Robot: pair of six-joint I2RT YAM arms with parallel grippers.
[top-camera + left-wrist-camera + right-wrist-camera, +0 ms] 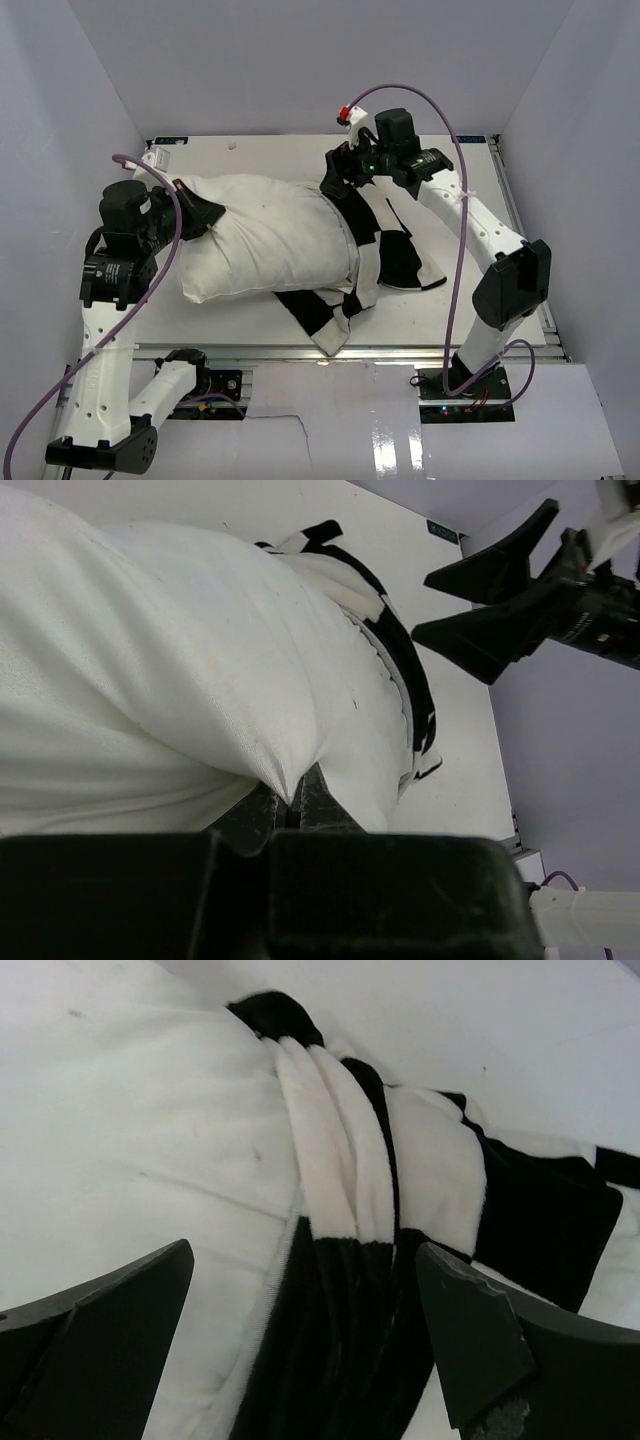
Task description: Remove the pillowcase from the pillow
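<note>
The off-white pillow [265, 240] lies across the table, bare over most of its length. The black-and-white checked pillowcase [378, 255] is bunched around its right end and trails toward the front edge. My left gripper [205, 215] is at the pillow's left end, shut on a pinched fold of pillow [150, 650] fabric at the fingertips [288, 802]. My right gripper [342, 185] hangs open over the bunched rim of the pillowcase [350, 1290]. Its fingers [120, 1325] straddle the rim without touching it.
The white table [260, 158] is boxed in by grey walls on the left, back and right. Its front edge [330, 350] runs just below the trailing cloth. Purple cables [455, 150] loop over both arms.
</note>
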